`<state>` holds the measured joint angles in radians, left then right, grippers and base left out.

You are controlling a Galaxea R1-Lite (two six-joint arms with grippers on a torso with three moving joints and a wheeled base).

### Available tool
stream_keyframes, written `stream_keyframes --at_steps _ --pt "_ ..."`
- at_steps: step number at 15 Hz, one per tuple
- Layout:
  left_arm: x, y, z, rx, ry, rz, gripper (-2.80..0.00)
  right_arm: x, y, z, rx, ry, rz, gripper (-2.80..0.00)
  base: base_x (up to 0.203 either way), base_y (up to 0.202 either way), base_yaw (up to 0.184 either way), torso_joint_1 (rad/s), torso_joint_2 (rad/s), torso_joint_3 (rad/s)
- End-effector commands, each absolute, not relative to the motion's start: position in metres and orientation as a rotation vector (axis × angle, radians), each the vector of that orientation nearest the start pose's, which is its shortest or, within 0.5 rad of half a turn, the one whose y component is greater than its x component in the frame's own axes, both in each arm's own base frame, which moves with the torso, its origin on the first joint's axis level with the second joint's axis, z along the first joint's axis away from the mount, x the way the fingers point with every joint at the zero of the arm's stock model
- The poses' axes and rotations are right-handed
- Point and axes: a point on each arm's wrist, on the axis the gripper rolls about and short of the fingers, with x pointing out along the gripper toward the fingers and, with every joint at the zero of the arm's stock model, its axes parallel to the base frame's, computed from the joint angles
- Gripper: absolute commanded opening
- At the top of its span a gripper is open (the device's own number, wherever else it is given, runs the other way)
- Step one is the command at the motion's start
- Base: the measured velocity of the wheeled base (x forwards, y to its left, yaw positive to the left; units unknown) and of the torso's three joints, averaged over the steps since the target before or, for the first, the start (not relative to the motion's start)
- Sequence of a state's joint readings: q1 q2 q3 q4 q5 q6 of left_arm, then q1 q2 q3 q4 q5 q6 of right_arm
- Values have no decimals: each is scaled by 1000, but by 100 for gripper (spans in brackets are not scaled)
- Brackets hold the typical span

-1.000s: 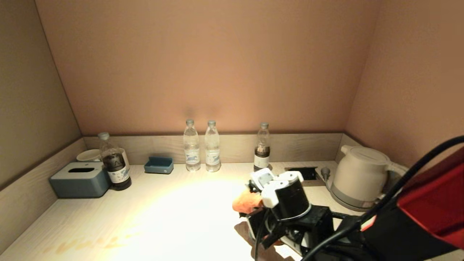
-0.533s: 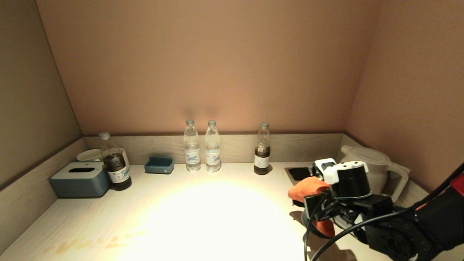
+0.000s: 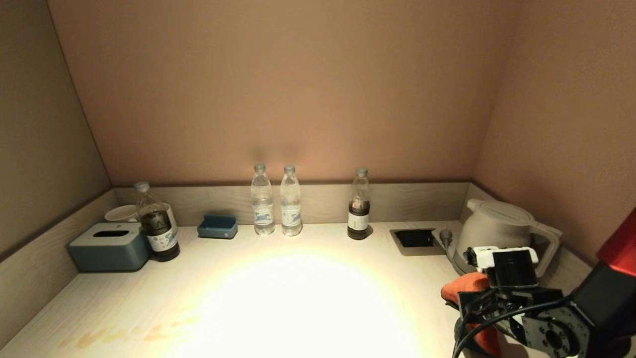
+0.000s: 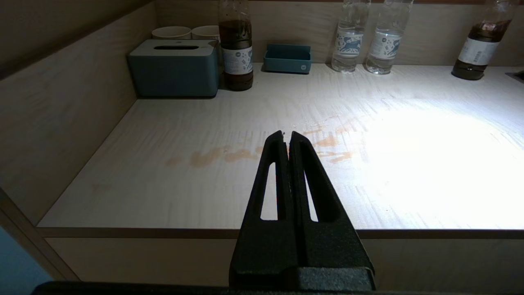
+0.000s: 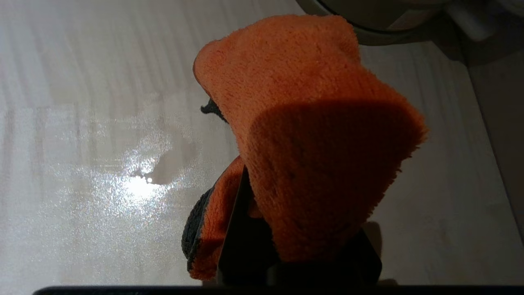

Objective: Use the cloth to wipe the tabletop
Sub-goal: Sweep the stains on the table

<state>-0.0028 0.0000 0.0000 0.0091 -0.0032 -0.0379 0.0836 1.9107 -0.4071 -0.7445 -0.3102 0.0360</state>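
The right pincer (image 3: 472, 298) is clamped on the fuzzy orange-red cloth with a dark underside (image 3: 464, 284), holding it at the near right of the pale wood-grain table (image 3: 298, 298), just in front of the cream kettle (image 3: 499, 231). The left pincer (image 4: 286, 137), its fingers pressed together and holding nothing, hangs over the table's near left edge above faint orange stains (image 4: 229, 155).

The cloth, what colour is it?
The cloth is orange with a dark grey underside, seen best in the right wrist view.
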Motion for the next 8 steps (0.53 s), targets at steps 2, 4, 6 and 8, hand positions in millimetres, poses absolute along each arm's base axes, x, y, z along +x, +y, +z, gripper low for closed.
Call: stream_keyframes --at_steps 2,4,6,8 --pt "-23 0 75 -38 9 -6 -280 267 14 17 -111 732 -233 -280 0 0 0 0 0 0" --pt "-23 0 75 -38 9 -6 -280 270 18 -1 -118 744 -219 -280 0 0 0 0 0 0" --pt "-23 0 75 -38 9 -6 -280 271 38 -7 -135 694 -151 -280 0 0 0 0 0 0" --pt "-23 0 75 -38 9 -6 -280 272 47 -10 -143 679 -119 -280 0 0 0 0 0 0"
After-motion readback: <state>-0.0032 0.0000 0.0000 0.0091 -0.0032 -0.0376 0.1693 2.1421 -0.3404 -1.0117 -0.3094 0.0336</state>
